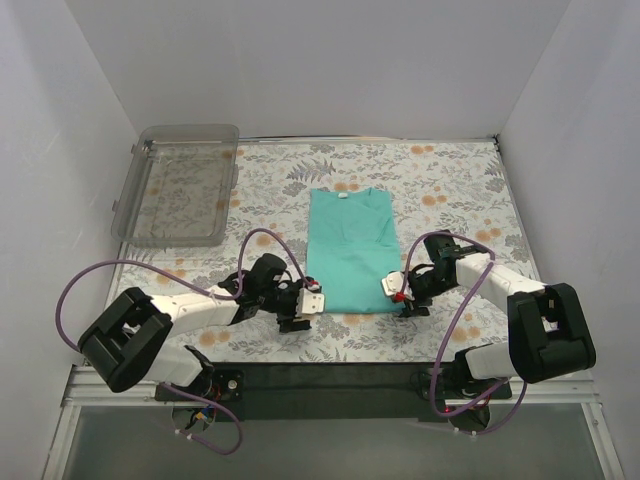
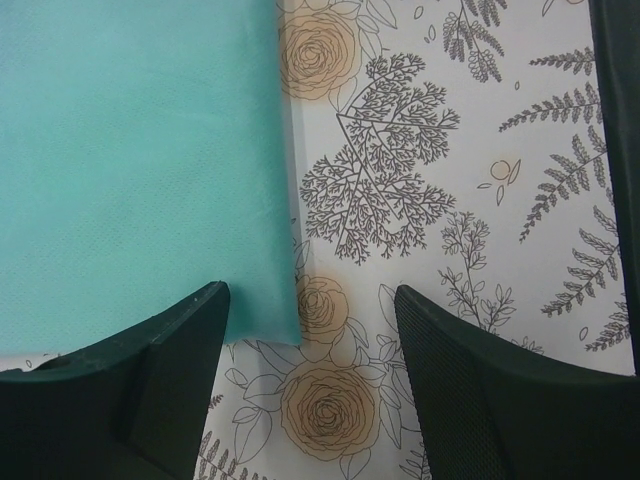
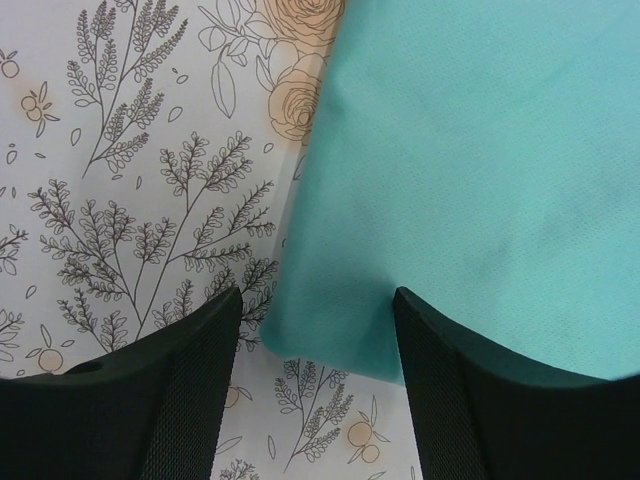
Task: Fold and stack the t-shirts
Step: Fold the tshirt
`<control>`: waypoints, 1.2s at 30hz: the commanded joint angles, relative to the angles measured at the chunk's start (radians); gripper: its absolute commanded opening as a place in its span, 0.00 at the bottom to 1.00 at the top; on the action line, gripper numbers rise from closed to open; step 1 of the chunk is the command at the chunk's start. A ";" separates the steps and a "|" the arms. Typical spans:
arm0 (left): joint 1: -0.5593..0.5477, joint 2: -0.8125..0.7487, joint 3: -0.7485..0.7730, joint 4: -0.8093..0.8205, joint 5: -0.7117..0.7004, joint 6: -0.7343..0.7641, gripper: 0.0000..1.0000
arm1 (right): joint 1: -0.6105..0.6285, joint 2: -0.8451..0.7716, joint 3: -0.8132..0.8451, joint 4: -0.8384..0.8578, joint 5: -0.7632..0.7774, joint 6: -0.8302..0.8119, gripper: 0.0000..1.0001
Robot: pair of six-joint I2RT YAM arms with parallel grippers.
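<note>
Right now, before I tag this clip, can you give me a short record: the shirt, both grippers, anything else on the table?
shirt: teal t-shirt, sleeves folded in, flat long rectangle, collar at far end
left gripper: open, astride the shirt's near corner on its side
right gripper: open, astride the other near corner
held: nothing
other: clear tray at far left of the floral tablecloth
progress: crosswise fold not yet done

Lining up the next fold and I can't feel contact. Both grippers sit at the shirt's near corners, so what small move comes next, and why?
Probably lower both and close on the corners. The teal t-shirt lies flat as a narrow strip, and the open left gripper and right gripper each straddle a near hem corner without pinching it.
</note>
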 commanded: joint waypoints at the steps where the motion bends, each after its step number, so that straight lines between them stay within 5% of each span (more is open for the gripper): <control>1: -0.006 0.007 0.037 0.023 -0.017 -0.003 0.62 | 0.007 -0.008 -0.013 0.036 0.002 0.030 0.57; 12: -0.009 -0.027 0.000 0.080 -0.097 0.000 0.63 | 0.019 -0.047 -0.056 0.059 0.050 0.038 0.65; 31: -0.064 0.117 0.038 0.068 -0.192 -0.029 0.55 | 0.071 -0.046 -0.093 0.172 0.109 0.129 0.54; 36: -0.084 0.134 0.038 0.063 -0.223 -0.029 0.43 | 0.077 -0.044 -0.097 0.186 0.120 0.142 0.47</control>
